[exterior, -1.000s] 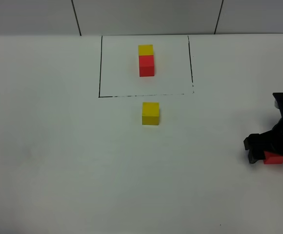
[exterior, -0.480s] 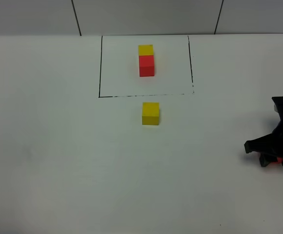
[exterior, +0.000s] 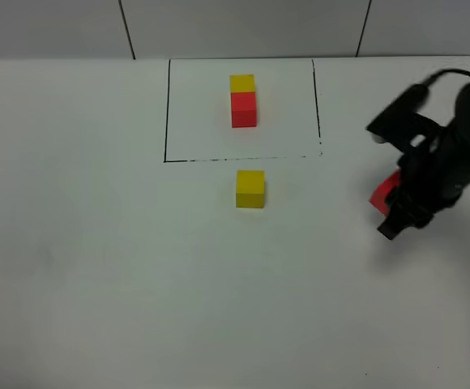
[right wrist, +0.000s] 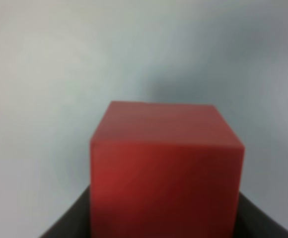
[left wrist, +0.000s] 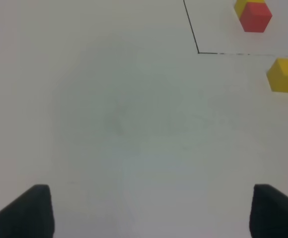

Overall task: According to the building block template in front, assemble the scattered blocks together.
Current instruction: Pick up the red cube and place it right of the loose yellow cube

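The building block template is a yellow cube joined to a red cube inside a thin black rectangle at the table's back. It also shows in the left wrist view. The loose yellow cube sits just in front of the rectangle and shows in the left wrist view. My right gripper is shut on the loose red cube and holds it above the table, right of the yellow cube. The red cube fills the right wrist view. My left gripper is open and empty, its fingertips wide apart.
The white table stretches around the blocks. A grey wall with dark seams stands behind the table's back edge. The left arm is out of the exterior high view.
My right gripper closed on the red cube at the right edge, lifted it off the table and carried it left and toward the back. The yellow cube and template have not moved.
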Motion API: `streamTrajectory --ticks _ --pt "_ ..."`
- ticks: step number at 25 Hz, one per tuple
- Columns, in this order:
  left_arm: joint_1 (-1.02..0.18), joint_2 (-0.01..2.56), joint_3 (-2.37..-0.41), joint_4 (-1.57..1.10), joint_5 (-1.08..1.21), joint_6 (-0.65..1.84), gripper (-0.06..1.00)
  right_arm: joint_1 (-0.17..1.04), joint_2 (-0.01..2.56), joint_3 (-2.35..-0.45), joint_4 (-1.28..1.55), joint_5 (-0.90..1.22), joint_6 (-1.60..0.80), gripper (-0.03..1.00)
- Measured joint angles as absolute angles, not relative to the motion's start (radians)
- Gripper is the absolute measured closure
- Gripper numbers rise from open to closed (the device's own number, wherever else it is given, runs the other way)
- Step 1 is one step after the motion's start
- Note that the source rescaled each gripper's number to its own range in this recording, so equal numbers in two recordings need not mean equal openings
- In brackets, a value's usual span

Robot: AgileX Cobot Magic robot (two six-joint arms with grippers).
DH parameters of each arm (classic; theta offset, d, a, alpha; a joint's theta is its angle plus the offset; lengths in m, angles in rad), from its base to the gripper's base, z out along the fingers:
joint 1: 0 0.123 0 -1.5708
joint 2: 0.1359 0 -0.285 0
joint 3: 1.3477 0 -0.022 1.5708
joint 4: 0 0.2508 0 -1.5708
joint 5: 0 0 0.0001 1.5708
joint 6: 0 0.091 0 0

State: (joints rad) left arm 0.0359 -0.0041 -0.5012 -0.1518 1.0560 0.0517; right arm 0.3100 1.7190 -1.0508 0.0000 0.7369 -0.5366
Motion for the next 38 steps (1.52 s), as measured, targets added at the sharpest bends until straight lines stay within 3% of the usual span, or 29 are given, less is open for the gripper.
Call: streamTrajectory --ticks 8,12,38 --pt "0.036 -0.004 -0.501 -0.152 1.056 0.052 0.23 0.450 1.966 -1.512 -0.037 1.009 -0.826 0.95" --pt "0.036 -0.004 -0.501 -0.152 1.056 0.052 0.23 0.476 2.071 -1.650 -0.036 1.074 -0.933 0.95" --pt "0.036 -0.004 -0.501 -0.152 1.056 0.052 0.23 0.502 2.330 -1.795 -0.063 1.084 -0.958 0.96"
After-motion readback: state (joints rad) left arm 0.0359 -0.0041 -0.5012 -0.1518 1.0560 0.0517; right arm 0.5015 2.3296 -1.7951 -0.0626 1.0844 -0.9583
